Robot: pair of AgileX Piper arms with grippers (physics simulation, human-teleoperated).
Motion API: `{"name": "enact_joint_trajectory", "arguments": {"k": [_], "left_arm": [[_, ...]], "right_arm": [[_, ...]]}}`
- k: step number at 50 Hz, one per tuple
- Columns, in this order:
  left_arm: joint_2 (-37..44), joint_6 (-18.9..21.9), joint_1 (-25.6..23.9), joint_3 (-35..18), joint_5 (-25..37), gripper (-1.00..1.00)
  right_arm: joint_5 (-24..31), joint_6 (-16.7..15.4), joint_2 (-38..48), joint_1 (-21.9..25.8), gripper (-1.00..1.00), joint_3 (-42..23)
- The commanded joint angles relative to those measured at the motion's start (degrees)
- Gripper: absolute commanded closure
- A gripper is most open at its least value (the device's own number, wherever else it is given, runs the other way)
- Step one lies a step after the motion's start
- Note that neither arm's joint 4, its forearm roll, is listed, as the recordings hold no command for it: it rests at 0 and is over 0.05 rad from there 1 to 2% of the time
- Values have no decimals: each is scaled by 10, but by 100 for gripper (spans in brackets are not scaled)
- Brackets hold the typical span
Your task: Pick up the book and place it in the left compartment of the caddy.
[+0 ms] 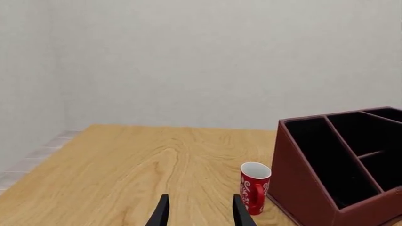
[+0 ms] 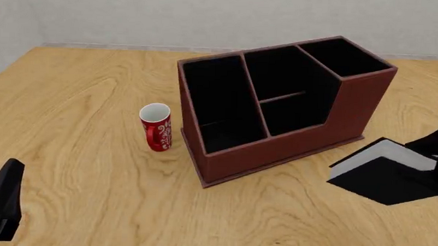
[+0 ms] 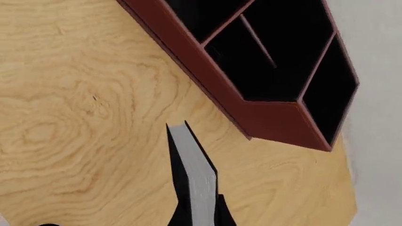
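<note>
Long narrow black-lined left compartment [image 2: 218, 104] of the large reddish-brown wooden caddy [image 2: 276, 152] is seen open from above, nothing inside. Red patterned mug w/ white rim [image 2: 156, 127] stands just beside caddy's left wall, narrowing side access. Bare wooden counter [image 2: 74, 96] is seen further left & in front.

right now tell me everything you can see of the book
The book is a black hardcover with plain covers and white page edges. It sits at the table's right side, to the right of and nearer than the caddy, apart from it. It is tilted, one corner raised, and appears lifted off the wood. The right claw is clamped on it, page edges showing between its fingers.
</note>
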Motion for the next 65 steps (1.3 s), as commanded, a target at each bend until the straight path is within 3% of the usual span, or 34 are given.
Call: {"name": "enact_joint_trajectory", "arguments": {"k": [1,2,3,4,5,9,11,13,20,25,28,46,65], "left_arm": [[0,-5,-3,2,-3,-100],[0,-5,-3,2,-3,-100],[0,-6,-3,2,-3,-100],[0,-7,-4,2,-3,-100],[0,-7,-4,2,-3,-100],[0,-9,-9,3,-5,-100],[0,-9,-10,3,-4,-100],[0,-11,-13,2,-4,-100],[0,-15,-12,-3,0,-100],[0,-18,-9,-7,2,-100],[0,-19,-9,-11,4,-100],[0,-23,-3,-34,16,-100],[0,4,-17,-52,28,-100]], "right_arm": [[25,134,60,57,100,-115],[25,134,60,57,100,-116],[25,179,77,88,100,-140],[25,189,87,83,100,-152],[25,219,98,117,100,-166],[25,282,134,155,100,-224],[25,294,141,163,100,-236],[25,335,165,193,100,-269],[25,369,207,206,100,-313],[25,376,230,215,100,-333],[25,398,251,232,100,-362],[25,365,338,203,100,-437],[25,371,414,200,100,-498]]}}
